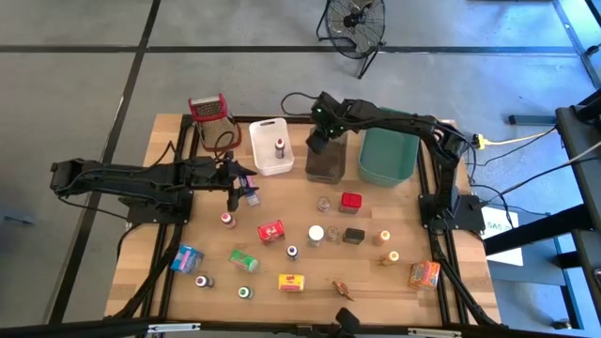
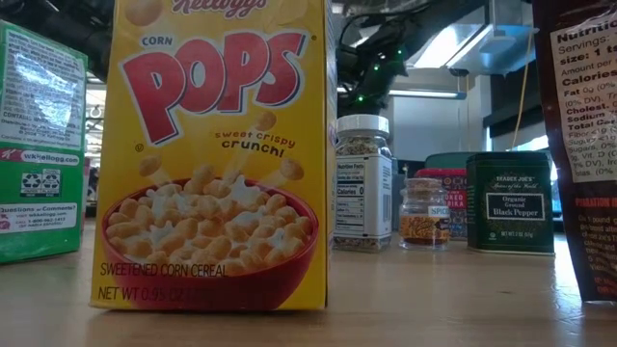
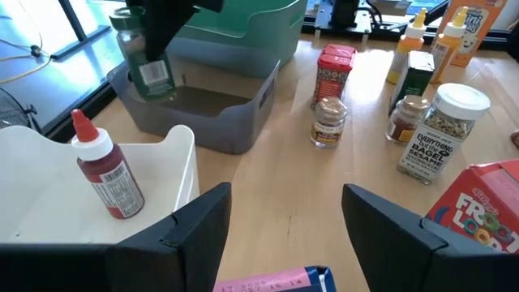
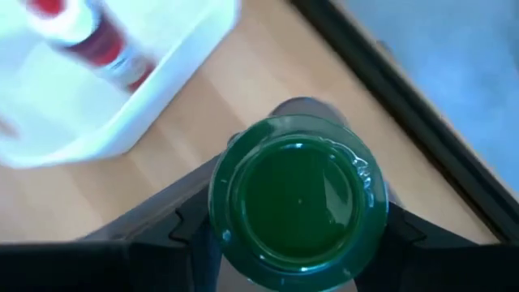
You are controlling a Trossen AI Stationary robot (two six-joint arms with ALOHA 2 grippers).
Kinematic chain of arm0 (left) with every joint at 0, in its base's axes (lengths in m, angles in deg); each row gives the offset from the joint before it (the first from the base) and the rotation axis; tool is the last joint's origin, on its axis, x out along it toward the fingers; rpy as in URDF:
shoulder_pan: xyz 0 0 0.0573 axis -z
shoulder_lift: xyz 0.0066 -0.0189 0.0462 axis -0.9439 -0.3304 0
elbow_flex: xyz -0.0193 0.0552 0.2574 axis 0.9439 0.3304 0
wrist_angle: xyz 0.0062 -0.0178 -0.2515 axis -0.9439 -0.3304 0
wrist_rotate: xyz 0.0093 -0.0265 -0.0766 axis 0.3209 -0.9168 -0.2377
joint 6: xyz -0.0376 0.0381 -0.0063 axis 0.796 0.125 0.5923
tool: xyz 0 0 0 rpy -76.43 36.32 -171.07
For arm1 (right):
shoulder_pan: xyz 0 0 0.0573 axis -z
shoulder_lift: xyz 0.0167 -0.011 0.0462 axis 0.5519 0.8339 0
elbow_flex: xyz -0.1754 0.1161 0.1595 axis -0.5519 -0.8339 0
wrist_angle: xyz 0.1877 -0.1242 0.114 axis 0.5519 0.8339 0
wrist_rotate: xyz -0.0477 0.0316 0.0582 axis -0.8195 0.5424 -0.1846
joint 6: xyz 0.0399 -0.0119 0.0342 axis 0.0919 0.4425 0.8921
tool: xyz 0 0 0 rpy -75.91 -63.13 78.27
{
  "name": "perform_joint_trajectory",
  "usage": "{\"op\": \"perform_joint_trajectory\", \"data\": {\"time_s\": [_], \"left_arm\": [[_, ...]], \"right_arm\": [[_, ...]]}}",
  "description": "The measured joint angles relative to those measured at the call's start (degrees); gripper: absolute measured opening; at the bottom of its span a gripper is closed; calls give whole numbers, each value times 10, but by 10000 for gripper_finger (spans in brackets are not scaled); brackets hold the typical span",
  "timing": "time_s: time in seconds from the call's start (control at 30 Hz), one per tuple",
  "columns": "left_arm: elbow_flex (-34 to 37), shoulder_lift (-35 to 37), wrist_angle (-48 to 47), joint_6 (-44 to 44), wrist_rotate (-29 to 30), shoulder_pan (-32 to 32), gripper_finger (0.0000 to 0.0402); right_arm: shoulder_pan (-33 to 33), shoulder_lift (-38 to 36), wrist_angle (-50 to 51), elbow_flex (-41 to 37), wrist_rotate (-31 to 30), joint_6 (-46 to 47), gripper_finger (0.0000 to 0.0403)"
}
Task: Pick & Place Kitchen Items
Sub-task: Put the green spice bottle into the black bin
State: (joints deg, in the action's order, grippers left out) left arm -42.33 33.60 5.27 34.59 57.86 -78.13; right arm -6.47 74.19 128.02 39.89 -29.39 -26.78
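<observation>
My right gripper hovers over the brown tub, shut on a small green-capped bottle. My left gripper is open, well above the table near the white tub, which holds a red-capped sauce bottle. A pink and blue box lies below the left gripper, between its fingers, which do not touch it. Other kitchen items stand scattered over the near half of the table: a red tin, a sesame jar, a Froot Loops box. My right gripper pinches the green-capped bottle between its two fingers, just under the green cap. It comes from above, pointing down. The bottle hangs below the fingers, lifted clear, roughly upright, over the brown tub's rim.
The green tub stands right of the brown one. A red-topped metal grater sits at the far left. The Corn Pops box fills the low view, beside a spice jar and a black pepper tin.
</observation>
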Motion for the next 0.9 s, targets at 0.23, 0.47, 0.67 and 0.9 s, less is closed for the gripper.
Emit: {"op": "perform_joint_trajectory", "data": {"time_s": [0.23, 0.47, 0.67, 0.9], "left_arm": [[0, 0, 0, 1, 0, 0, 232], [0, 0, 0, 1, -5, 0, 232], [0, 0, -8, 6, -5, 0, 230], [0, 0, -10, 9, -6, 0, 232]], "right_arm": [[-1, 0, -1, 0, -7, 36, 205], [0, 6, -11, 0, 4, 36, 198], [6, 28, -4, 0, 3, 29, 203], [6, 60, -23, 1, 20, -16, 202]]}}
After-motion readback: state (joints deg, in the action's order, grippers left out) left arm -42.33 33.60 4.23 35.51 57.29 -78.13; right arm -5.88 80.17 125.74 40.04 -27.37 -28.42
